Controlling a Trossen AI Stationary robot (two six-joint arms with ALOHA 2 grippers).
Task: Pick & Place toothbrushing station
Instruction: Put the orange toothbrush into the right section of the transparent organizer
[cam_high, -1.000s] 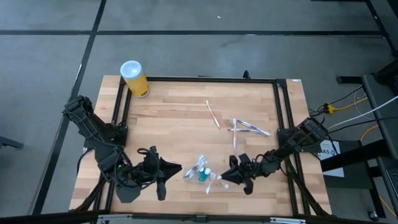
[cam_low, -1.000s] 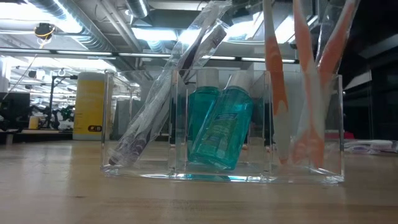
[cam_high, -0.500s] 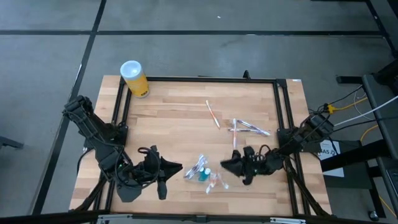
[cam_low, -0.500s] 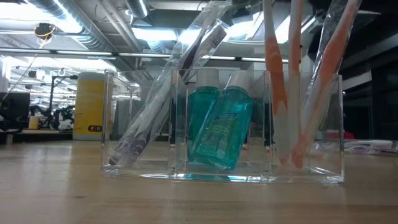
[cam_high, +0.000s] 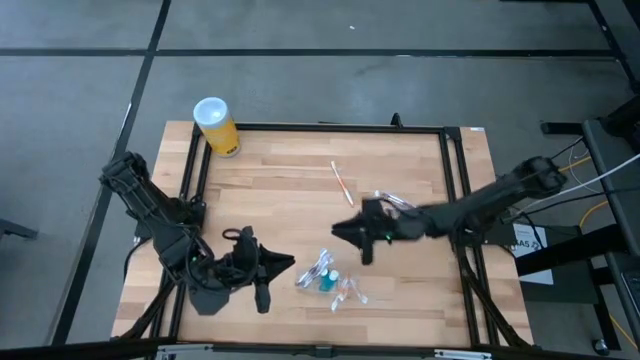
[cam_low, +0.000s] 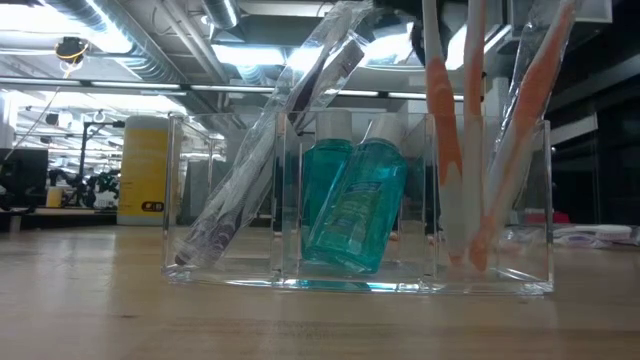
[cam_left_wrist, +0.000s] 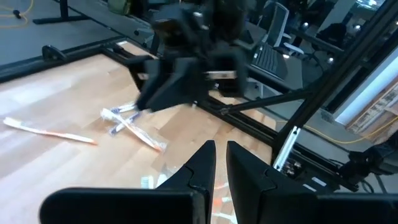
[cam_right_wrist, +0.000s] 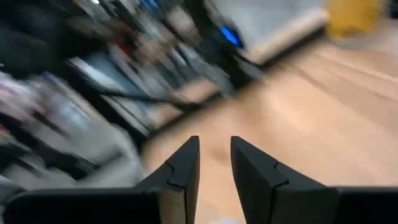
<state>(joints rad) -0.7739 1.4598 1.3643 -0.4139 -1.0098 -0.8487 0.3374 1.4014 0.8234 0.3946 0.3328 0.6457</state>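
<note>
The right gripper (cam_high: 345, 232) hangs over the table's (cam_high: 280, 200) middle, its fingers slightly apart and empty. The left gripper (cam_high: 285, 264), nearly closed and empty, waits left of the holder (cam_low: 360, 205).

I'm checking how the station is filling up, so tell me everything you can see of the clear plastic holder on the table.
The clear plastic holder is a low, see-through box with upright dividers, standing level on the wooden table. One end section holds a wrapped toothbrush leaning diagonally, the middle one teal bottles, the other end section orange-and-white toothbrushes standing nearly upright. No gripper touches it.
</note>
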